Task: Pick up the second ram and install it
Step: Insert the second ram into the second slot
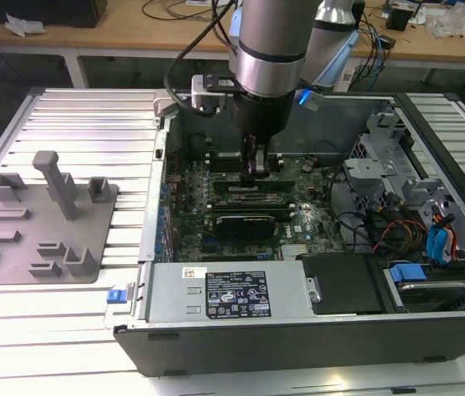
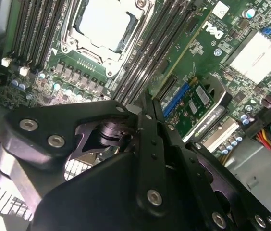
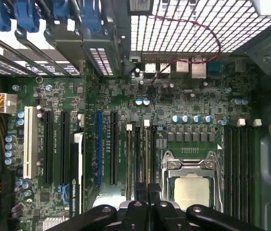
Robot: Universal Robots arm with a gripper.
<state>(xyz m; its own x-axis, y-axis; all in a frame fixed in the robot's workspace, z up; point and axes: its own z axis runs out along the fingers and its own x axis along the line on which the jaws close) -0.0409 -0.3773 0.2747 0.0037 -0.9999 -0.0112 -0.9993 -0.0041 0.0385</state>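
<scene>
Your gripper point(image 3: 148, 188) is low inside the case point(image 1: 154, 206), and its fingers point(image 3: 141, 192) are drawn close together. You cannot tell if they pinch something or only touch it. The ram point(image 3: 148, 154) stands on edge in a slot directly under the fingertips, seen as a thin strip in the first wrist view.

Just beside this slot is the CPU socket point(image 3: 189, 185), with its metal frame, and past the socket there is another row of slots point(image 3: 239, 163). On the other side of the gripper, the black card point(image 1: 245, 224) lies across the board, near but apart.

Further out, the room is narrow. The drive cage point(image 1: 381, 165) and loose cables point(image 1: 397, 231) stand on the exterior view's right, and the power supply point(image 1: 232, 293) closes the near edge. Only upward is it open.

The grey tray point(image 1: 43, 223) is outside the case, on the exterior view's left, well apart.
</scene>
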